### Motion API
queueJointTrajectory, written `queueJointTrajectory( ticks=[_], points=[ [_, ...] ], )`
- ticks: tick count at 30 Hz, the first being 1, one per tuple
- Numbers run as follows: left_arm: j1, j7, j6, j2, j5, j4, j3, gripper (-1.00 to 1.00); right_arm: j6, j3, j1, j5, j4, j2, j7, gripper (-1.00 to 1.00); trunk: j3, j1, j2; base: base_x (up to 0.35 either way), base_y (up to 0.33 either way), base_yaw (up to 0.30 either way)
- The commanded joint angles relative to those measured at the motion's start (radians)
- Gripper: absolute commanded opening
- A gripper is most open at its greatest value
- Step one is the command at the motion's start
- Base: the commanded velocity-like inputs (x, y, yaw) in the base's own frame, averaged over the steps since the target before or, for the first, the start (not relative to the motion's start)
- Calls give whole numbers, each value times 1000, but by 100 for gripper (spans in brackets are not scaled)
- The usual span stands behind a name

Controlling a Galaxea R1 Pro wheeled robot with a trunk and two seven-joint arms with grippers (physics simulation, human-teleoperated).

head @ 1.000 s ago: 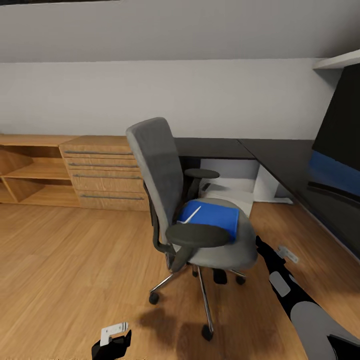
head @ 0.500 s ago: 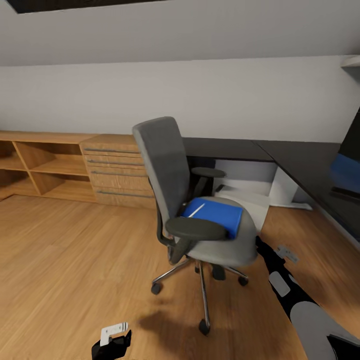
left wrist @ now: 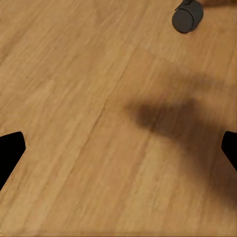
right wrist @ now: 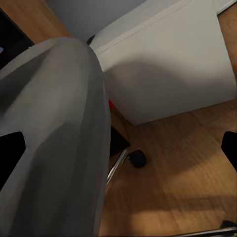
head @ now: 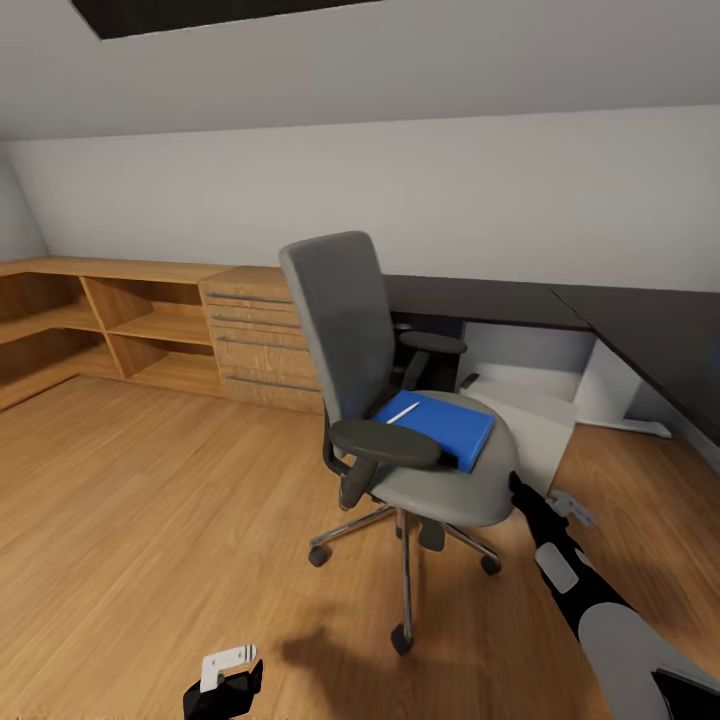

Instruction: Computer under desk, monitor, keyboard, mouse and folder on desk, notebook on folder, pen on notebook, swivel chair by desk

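- Right gripper [head: 548,497] is being held low, just beside the front edge of the swivel chair [head: 400,400] seat; in the right wrist view its dark fingertips [right wrist: 11,153] are being shown wide apart, with nothing between them.
- Left gripper [left wrist: 118,153] is being held above bare wooden floor [left wrist: 74,98], its fingers spread to the frame edges and empty; a black castor [left wrist: 187,17] is being seen ahead of it.
- Up and away from the right gripper, the folder [head: 438,426] is being carried flat on the chair seat, with the pen [head: 403,412] lying on its blue cover near the backrest.
- Beyond the right gripper, the computer [head: 530,425] is being seen as a pale box on the floor under the desk [head: 560,310], close behind the chair.
- Far to the left gripper's side, a light-wood drawer chest [head: 255,340] and open shelving [head: 90,330] are being shown along the white wall [head: 400,200].
- Warm wood planks are being seen across the whole room, with the chair's shadow falling beneath its chrome base.
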Motion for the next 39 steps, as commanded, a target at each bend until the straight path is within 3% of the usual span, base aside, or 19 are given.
queueJointTrajectory(
  ticks=[1,8,21,39],
  points=[
    [-1,-1,-3,-1,5,1,2,100,-2,3,0,-11,6,2,10,100,-1,0,0,0,0,84],
    [-1,-1,-3,-1,5,1,2,100,-3,3,0,-11,5,4,10,100,-1,0,0,0,0,-6],
    [-1,-1,-3,-1,5,1,2,100,-3,2,0,-11,5,4,10,100,-1,0,0,0,0,-197],
    [-1,-1,-3,-1,5,1,2,100,-3,2,0,-10,5,4,10,100,-1,0,0,0,0,-14]
  ],
)
